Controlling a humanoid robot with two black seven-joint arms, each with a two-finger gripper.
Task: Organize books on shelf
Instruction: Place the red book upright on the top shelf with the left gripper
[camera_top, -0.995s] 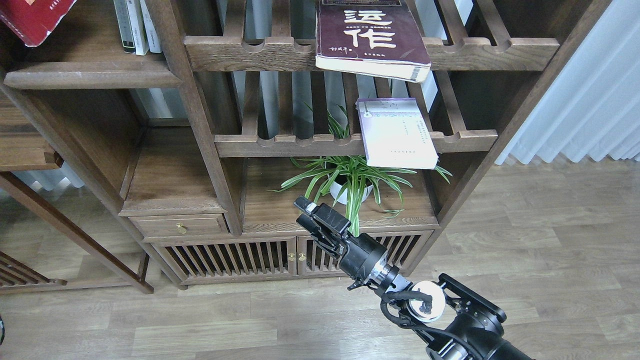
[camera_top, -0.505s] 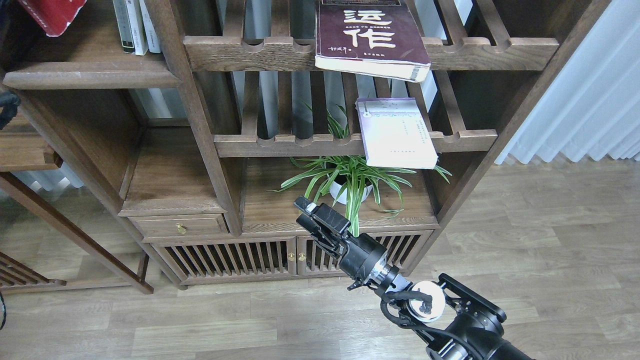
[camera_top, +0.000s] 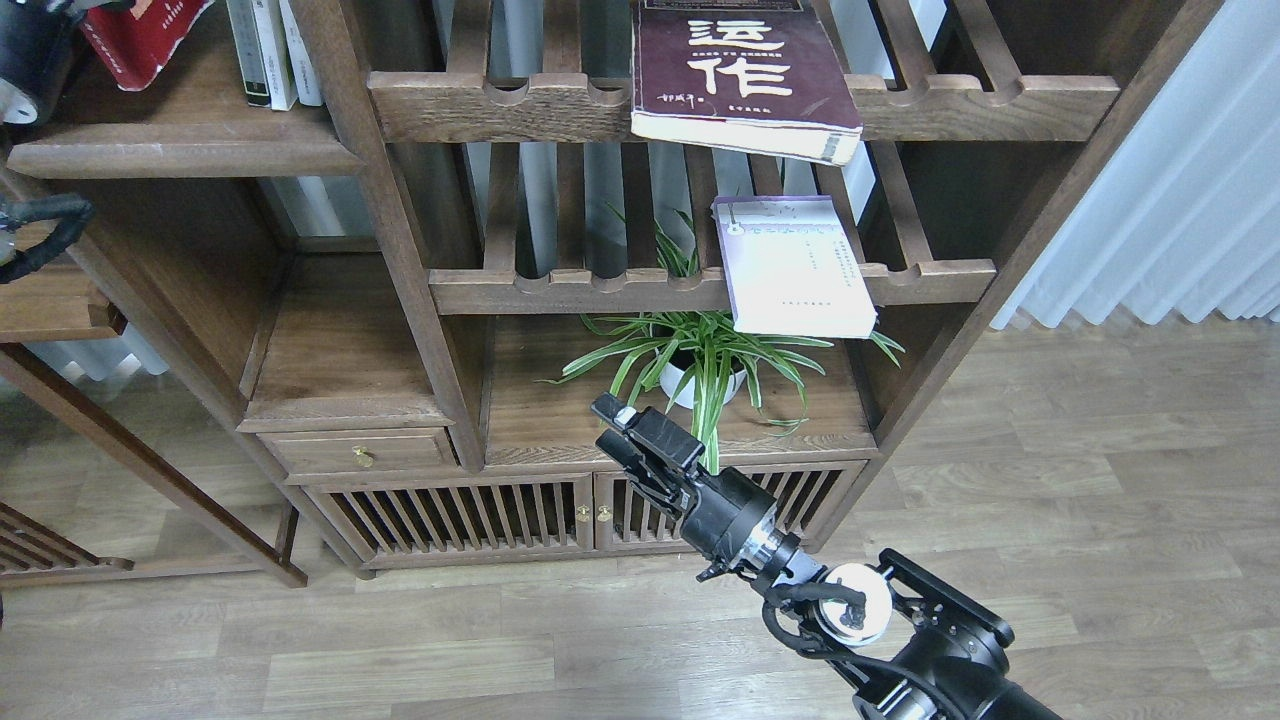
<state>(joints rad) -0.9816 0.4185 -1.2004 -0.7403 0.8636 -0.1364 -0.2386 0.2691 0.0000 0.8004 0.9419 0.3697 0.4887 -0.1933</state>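
From where I look, the only text I can read is on the cover of the thick maroon book (camera_top: 742, 75) lying on the upper slatted rack (camera_top: 740, 105): two big white Chinese characters, 运 above 作, with a smaller white line beneath them that is too small to make out. The pale lavender-white book (camera_top: 795, 268) on the rack below carries fine print down its cover, and the red book (camera_top: 140, 40) at the top left shows small marks, but I cannot read either.
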